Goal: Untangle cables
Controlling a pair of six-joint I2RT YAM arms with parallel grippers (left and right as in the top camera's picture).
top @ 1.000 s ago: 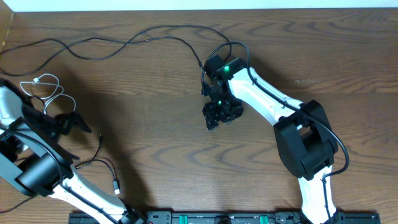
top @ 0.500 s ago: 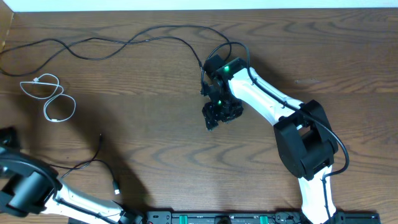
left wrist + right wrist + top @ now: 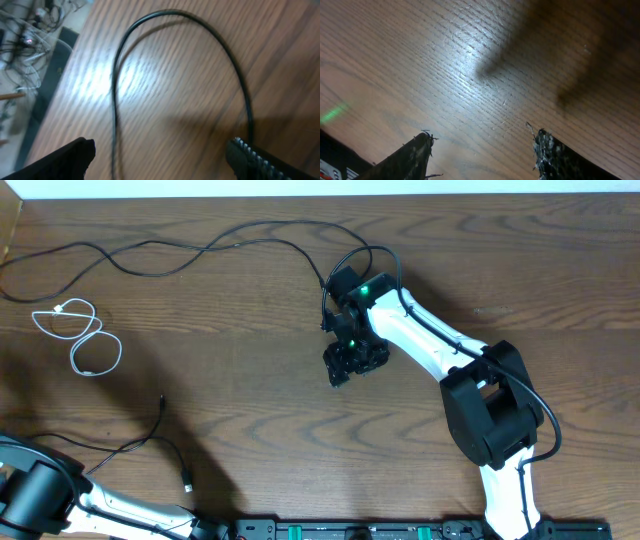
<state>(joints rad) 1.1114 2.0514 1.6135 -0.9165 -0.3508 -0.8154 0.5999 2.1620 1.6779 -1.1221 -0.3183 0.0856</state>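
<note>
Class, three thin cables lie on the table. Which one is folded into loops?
The white cable at the overhead view's left edge. The long black cable across the top and the short black cable at lower left lie in open curves.

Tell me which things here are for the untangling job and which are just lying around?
For the job:
- long black cable
- white cable
- second black cable

Just there:
- table
- thick black wire on the right arm
- messy wires beside the table
</note>
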